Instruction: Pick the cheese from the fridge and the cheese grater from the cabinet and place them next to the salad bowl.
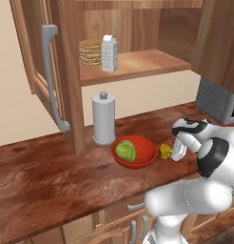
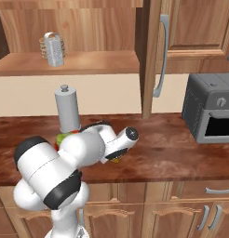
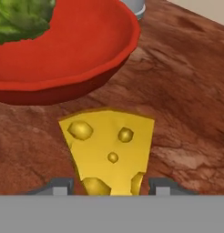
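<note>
Cheese [image 3: 109, 152] sits on your brown marbled counter [image 1: 52, 176], just beside the red salad bowl [image 1: 145, 152]. Your gripper [image 1: 175, 153] is at the wedge, fingertips apart either side; contact is unclear. Cheese grater [image 1: 109, 53] stands on the cabinet [image 1: 138, 64] shelf.

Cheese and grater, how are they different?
The cheese is a yellow wedge with round holes; the grater is a whitish tapered box with tiny dots. The cheese sits down on the counter beside the red bowl; the grater stands up on the cabinet shelf next to a stack of tan discs. The cheese is at the gripper; the grater is far from it. Both are small.
</note>
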